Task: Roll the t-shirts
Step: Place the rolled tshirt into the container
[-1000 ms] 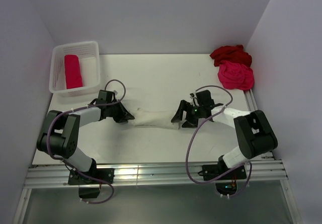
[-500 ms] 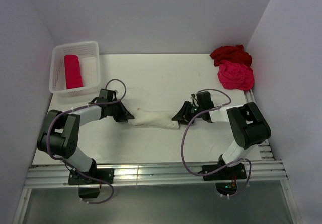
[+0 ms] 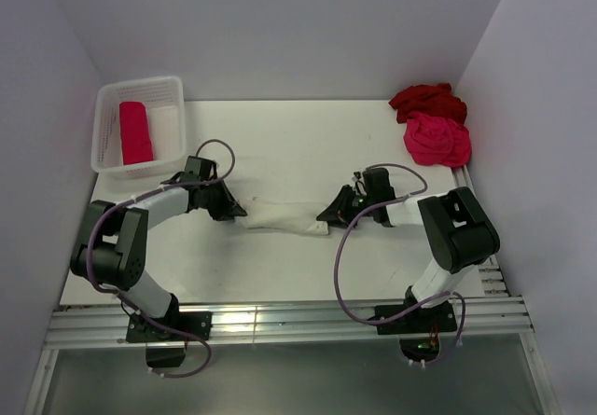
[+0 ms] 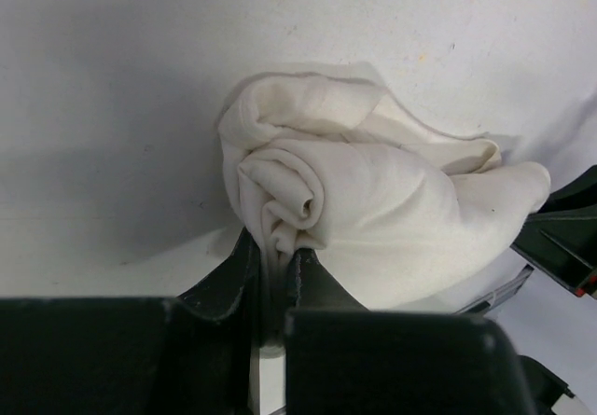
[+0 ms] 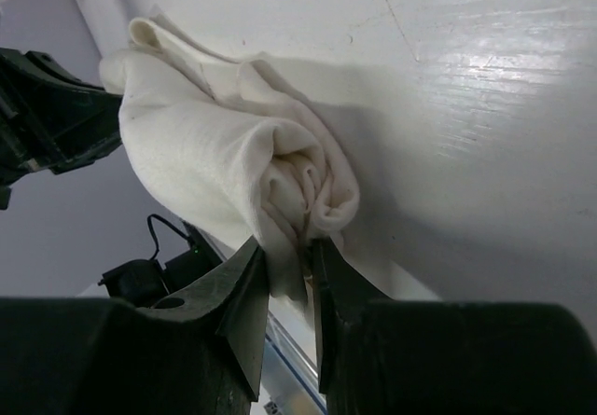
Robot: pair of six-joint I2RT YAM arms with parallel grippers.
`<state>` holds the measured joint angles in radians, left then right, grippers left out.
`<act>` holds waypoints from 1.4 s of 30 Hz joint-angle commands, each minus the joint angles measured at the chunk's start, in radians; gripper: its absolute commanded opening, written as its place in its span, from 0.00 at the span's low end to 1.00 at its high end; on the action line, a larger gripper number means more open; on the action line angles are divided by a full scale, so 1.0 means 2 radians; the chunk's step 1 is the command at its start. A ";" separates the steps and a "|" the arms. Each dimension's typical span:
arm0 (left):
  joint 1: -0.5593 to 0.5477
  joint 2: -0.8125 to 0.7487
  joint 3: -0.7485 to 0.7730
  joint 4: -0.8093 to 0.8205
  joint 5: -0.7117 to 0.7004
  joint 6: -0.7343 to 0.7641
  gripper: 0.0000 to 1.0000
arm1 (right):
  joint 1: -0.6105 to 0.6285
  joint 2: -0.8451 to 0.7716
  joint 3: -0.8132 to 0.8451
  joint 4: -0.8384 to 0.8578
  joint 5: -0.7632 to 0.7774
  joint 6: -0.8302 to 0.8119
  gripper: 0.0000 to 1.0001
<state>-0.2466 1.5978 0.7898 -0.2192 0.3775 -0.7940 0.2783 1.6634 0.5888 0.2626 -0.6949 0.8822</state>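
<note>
Both ends of the soft cream-white cotton t-shirt (image 3: 283,217), lying as a loose roll mid white table (image 3: 280,145), are pinched, one by the left pincer (image 4: 275,264) & one by the right pincer (image 5: 287,255), prob. so the roll can be wound tight w/o unravelling.

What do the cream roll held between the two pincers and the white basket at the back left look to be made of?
Cream-white rolled t-shirt: soft matte knit fabric, likely cotton; it creases, sags and spirals at its ends. White slatted basket: rigid moulded plastic by its look, with thin even slats and a smooth rim.
</note>
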 commanded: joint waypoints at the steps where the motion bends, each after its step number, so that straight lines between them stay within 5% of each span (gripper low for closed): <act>1: 0.001 0.004 0.048 -0.041 -0.054 0.030 0.00 | 0.018 -0.016 0.044 -0.022 0.031 -0.010 0.00; 15: 0.011 0.038 0.271 -0.175 -0.140 0.080 0.00 | 0.048 0.003 0.221 -0.081 0.026 -0.012 0.00; 28: 0.110 0.100 0.451 -0.187 -0.186 0.106 0.00 | 0.128 0.141 0.441 -0.022 0.019 0.054 0.00; 42: 0.221 0.180 0.458 -0.126 -0.147 0.105 0.00 | 0.224 0.304 0.670 -0.028 0.028 0.097 0.00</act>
<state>0.1879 1.8977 1.6661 -0.5301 0.0483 -0.5823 0.6792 2.2845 1.8545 0.1741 -0.5903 1.0576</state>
